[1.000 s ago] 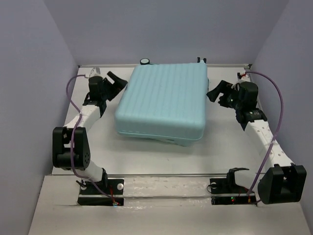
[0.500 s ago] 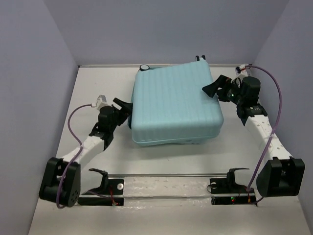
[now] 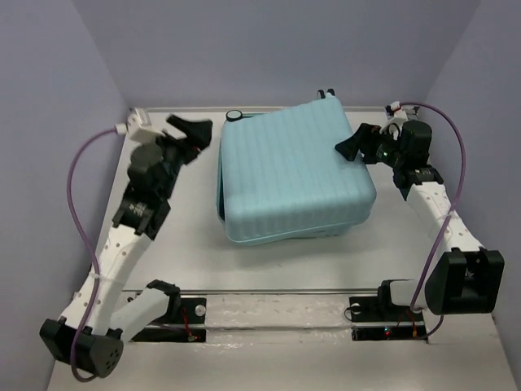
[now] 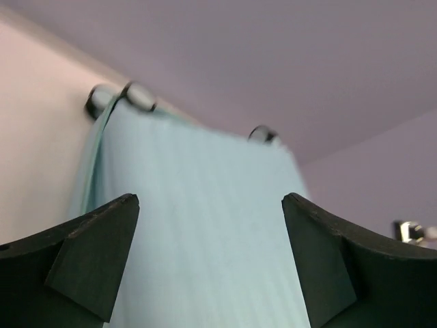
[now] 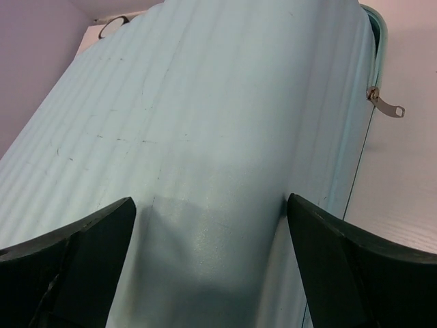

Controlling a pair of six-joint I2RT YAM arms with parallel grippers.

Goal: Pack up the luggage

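From where I stand, bare table runs along the 6 o'clock edge of the luggage, which lies flat and skewed mid-table, with the right gripper spread wide and empty over its 2 o'clock edge and the left gripper spread wide and empty just off its 10 o'clock corner.

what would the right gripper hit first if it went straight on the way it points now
The luggage: the right gripper points, jaws open, at its ribbed aqua shell, which fills the wrist view ahead. It looks very close, though exact depth is unclear.
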